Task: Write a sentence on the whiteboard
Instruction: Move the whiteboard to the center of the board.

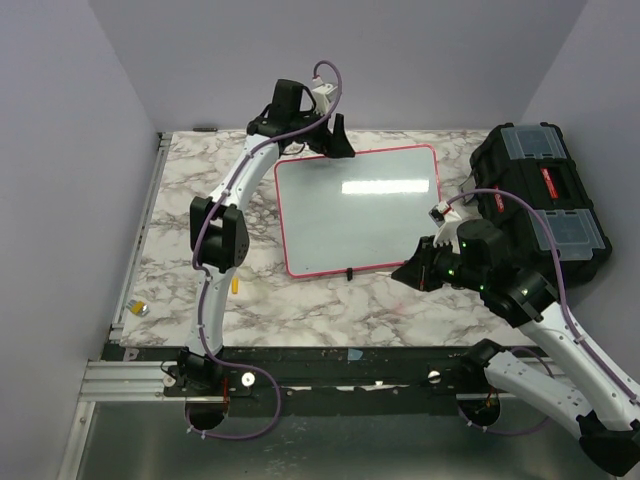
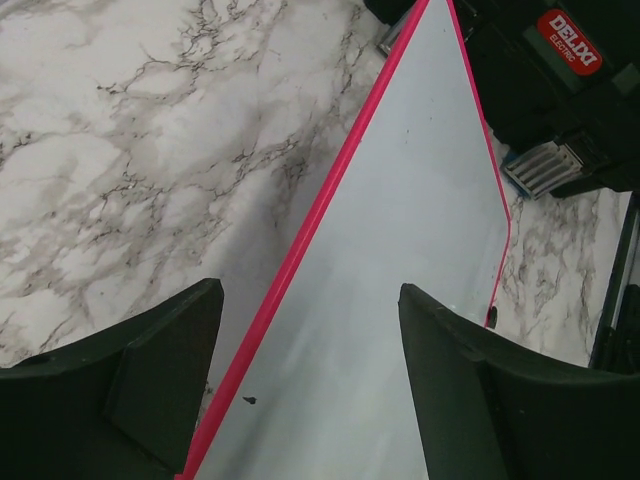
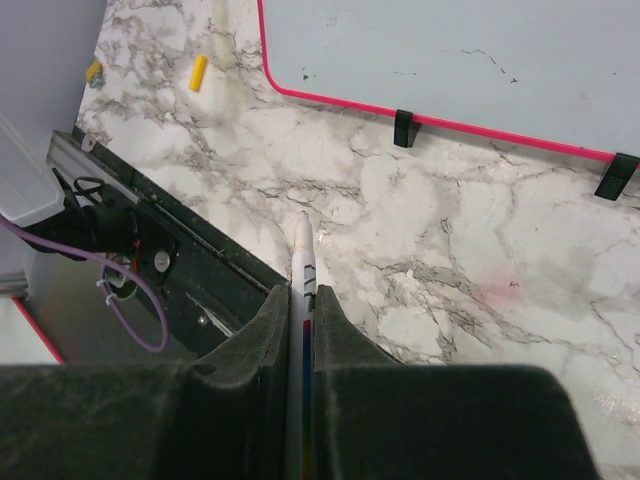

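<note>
The whiteboard point(image 1: 360, 210) lies flat mid-table, white with a pink-red rim and two black clips point(image 3: 404, 127) on its near edge. No sentence shows on it, only a few small dark specks. My left gripper point(image 1: 338, 140) is open and empty at the board's far edge, a little left of its middle; in the left wrist view point(image 2: 310, 330) its jaws straddle the pink rim of the board point(image 2: 420, 230). My right gripper point(image 1: 410, 272) hovers over bare table just off the board's near right corner. It point(image 3: 302, 295) is shut on a white marker point(image 3: 303, 255), uncapped tip pointing out, with the board point(image 3: 450, 50) beyond.
A black toolbox point(image 1: 540, 195) with clear lid panels stands right of the board, also in the left wrist view point(image 2: 560, 70). A yellow marker cap point(image 1: 234, 283) and a small yellow item point(image 1: 140, 309) lie on the marble at near left. The black rail point(image 1: 330, 365) edges the table's front.
</note>
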Controlling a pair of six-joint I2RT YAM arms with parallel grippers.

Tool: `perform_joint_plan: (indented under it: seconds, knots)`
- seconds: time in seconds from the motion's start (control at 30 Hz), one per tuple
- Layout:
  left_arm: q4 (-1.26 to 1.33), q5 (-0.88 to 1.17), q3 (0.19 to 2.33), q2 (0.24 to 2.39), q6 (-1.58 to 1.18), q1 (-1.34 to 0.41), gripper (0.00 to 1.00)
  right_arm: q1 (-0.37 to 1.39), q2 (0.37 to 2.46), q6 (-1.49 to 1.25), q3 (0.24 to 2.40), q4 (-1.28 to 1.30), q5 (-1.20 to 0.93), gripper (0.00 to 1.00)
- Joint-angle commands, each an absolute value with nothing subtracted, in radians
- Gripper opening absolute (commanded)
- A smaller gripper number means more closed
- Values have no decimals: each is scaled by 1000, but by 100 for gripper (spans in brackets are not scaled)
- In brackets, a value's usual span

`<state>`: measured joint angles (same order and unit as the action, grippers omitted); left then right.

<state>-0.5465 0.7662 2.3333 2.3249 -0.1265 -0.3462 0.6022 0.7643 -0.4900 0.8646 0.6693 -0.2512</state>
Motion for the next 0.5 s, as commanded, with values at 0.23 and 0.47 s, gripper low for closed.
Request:
perform_joint_plan:
  seconds: [0.23, 0.47]
  knots:
    - [-590, 868, 2358, 2368, -62, -373, 60, 601, 747, -502, 890, 681, -258, 1]
    - [-607, 887, 2300, 2339, -22, -385, 46, 601, 750, -500, 898, 680, -262, 1]
